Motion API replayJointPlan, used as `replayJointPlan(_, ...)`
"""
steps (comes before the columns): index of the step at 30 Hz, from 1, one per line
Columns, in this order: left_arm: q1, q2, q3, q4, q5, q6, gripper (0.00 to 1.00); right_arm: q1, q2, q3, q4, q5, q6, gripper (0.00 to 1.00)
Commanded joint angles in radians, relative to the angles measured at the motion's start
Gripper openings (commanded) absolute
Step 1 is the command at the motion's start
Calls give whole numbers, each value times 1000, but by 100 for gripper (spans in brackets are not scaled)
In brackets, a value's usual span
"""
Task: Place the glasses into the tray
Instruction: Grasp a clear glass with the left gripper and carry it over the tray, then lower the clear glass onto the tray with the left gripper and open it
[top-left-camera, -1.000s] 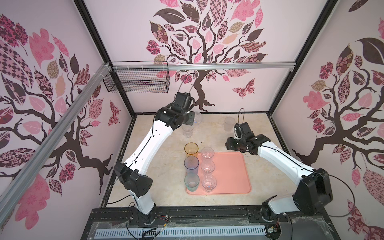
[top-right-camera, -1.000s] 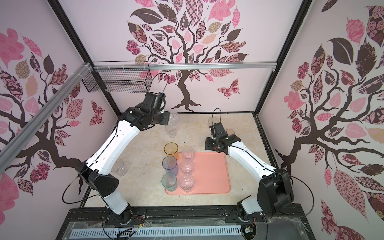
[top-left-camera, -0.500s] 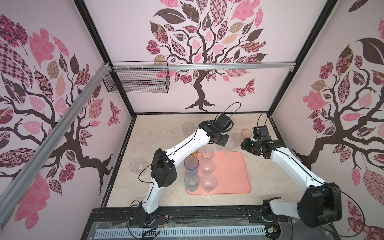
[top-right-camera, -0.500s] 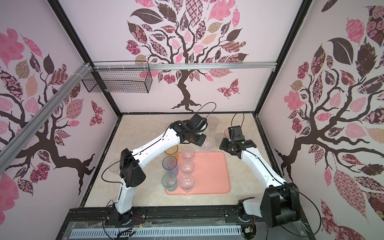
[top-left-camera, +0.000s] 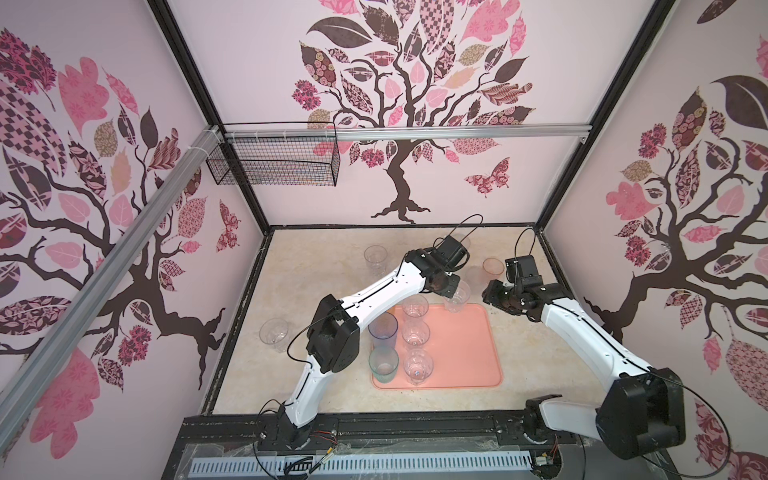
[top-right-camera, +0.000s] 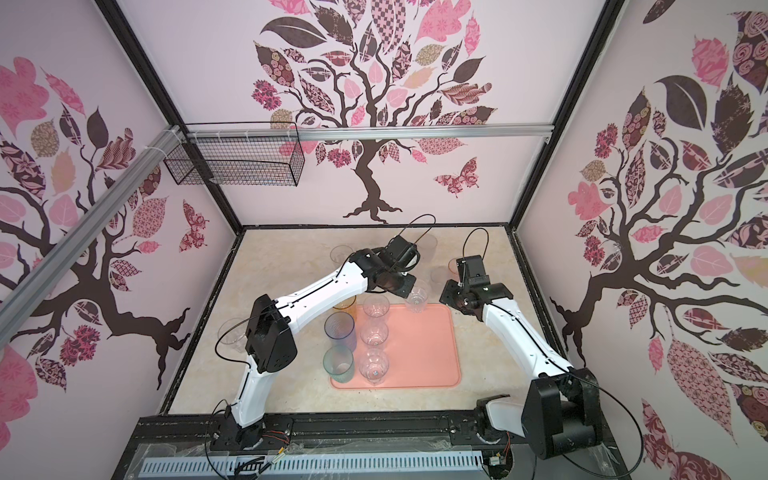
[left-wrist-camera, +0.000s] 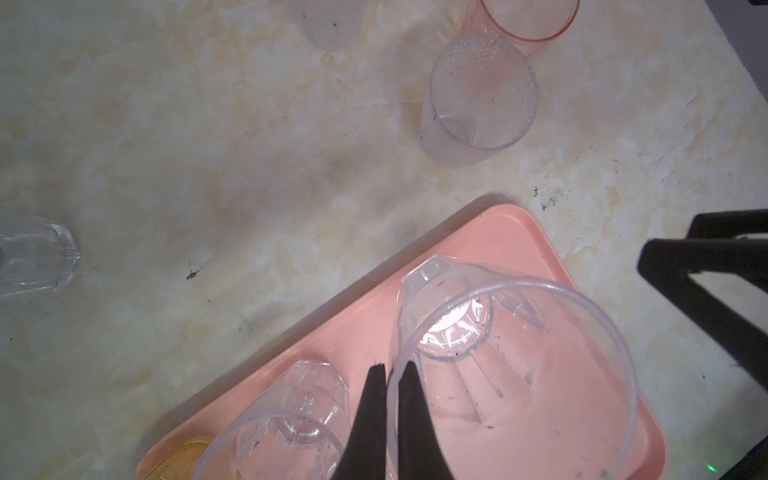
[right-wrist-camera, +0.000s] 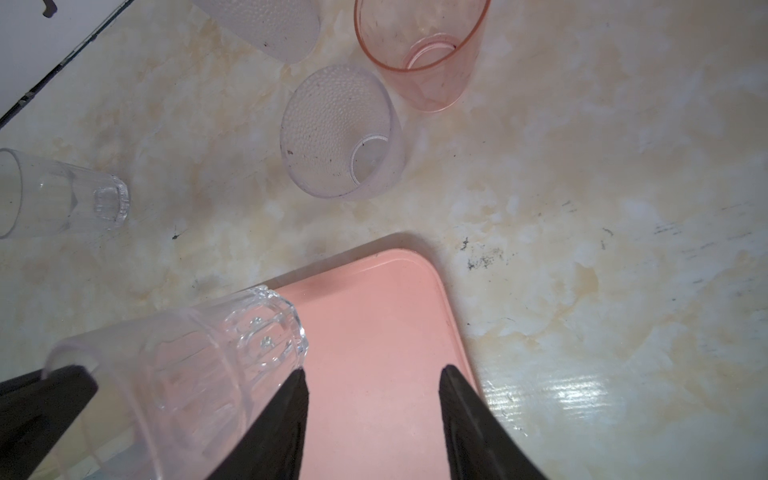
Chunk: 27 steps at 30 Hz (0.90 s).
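My left gripper is shut on the rim of a clear faceted glass and holds it tilted over the far edge of the salmon-pink tray. In both top views that glass hangs just beyond the tray's far rim. Three clear glasses, a tall blue-grey one and a teal one stand on the tray's left part. An amber one shows partly under the left arm. My right gripper is open over the tray's far right corner, with nothing between its fingers.
A pinkish-orange glass and a frosted dotted glass stand on the table behind the tray. More clear glasses stand at the back and at the left. A black wire basket hangs on the back wall.
My left gripper has come from the back of the table to the tray's far edge with a clear glass in it. The right gripper has shifted a little to the right.
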<state>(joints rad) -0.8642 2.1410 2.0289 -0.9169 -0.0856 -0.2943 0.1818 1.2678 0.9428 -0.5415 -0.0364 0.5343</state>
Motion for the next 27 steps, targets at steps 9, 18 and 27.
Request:
replayJointPlan(9,-2,25,-112,65,-23,-13,0,-4,-10,9,4,-25,-13,54)
replayJointPlan(18,-2,46,-155,77,-23,-8,0,-4,-4,8,13,-40,-11,53)
replayJointPlan(27,-3,41,-146,70,-43,-5,0,-3,-8,-2,16,-43,-10,53)
